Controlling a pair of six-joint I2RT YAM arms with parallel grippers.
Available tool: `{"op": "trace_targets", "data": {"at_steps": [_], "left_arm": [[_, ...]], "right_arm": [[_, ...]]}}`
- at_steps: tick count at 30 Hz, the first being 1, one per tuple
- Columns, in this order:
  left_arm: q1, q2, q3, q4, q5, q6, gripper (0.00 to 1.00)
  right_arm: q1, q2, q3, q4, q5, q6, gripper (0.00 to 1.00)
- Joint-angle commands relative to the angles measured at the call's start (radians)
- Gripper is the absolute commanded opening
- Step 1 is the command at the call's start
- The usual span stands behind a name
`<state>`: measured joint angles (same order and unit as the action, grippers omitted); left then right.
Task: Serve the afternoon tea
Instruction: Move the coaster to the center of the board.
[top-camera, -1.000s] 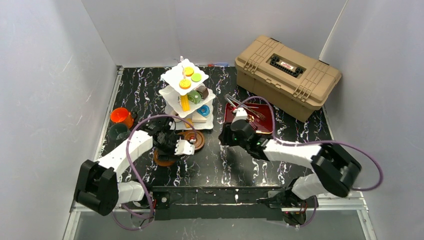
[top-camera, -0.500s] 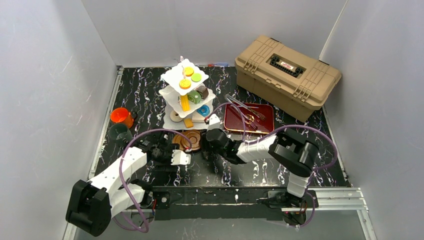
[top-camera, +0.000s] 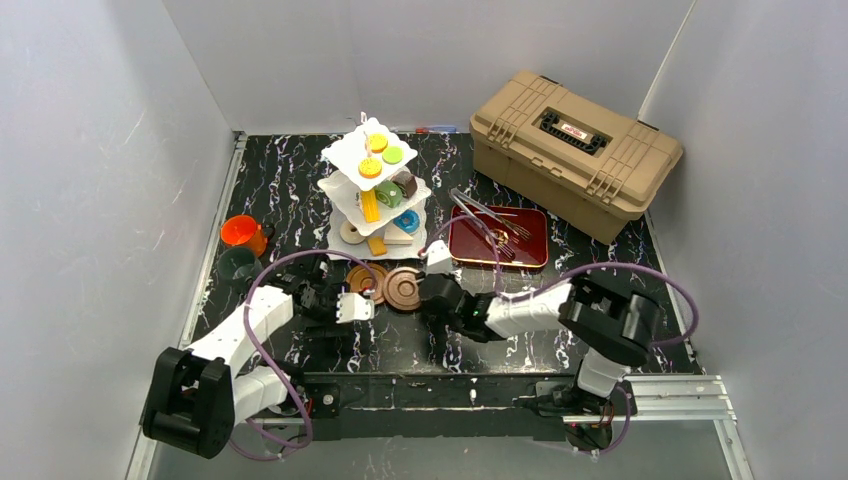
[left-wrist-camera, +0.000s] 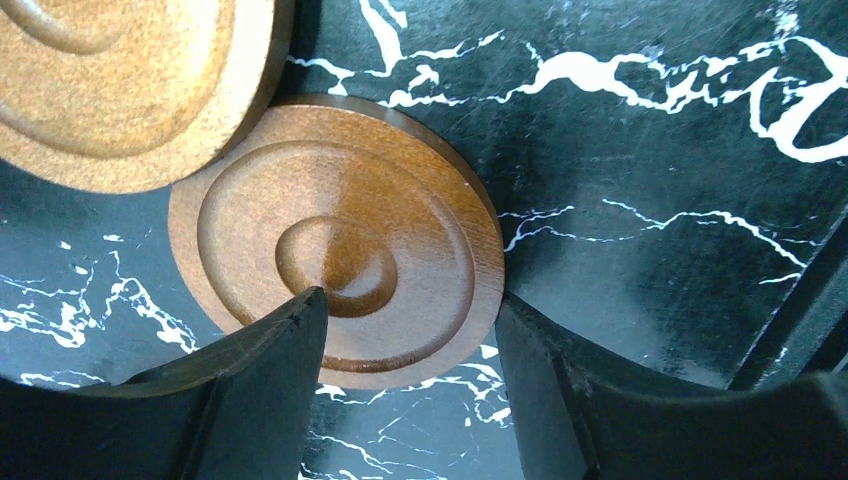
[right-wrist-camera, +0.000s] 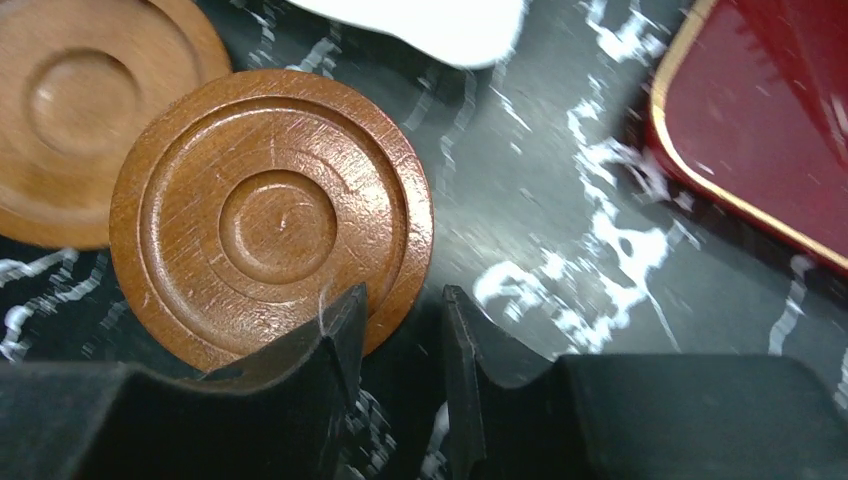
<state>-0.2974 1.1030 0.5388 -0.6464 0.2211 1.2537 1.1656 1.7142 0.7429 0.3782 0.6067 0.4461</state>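
Right gripper (right-wrist-camera: 400, 300), closed on right saucer's rim, is moving it; left gripper (left-wrist-camera: 410, 310), half-open, is straddling left saucer (left-wrist-camera: 335, 250); cups (top-camera: 240, 232) are waiting unserved.

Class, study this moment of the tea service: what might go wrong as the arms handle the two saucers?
The upper saucer lies partly over the lower saucer; lifting the lower one with the left gripper may tip it. The right gripper straddles only a thin rim, so its pinch might slip.

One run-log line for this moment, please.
left hand: open, astride rim of brown saucer | right hand: closed, holding rim of second saucer | saucers: edges overlapping
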Motion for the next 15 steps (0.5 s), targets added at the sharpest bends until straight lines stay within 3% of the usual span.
{"op": "trace_targets", "data": {"at_steps": [1,8,15], "left_arm": [[0.035,0.03,-0.008,-0.005,-0.02,0.047,0.6],[0.073,0.041,-0.005,-0.018,-0.03,0.084,0.6],[0.117,0.036,-0.02,-0.059,-0.03,0.118,0.6]], "right_arm": [[0.0,-0.124,-0.098,-0.099,0.086,0.034,0.41],[0.0,-0.331,-0.216,-0.267,0.153,0.107,0.41],[0.0,-0.443,-0.232,-0.286,0.166,0.103,0.42]]}}
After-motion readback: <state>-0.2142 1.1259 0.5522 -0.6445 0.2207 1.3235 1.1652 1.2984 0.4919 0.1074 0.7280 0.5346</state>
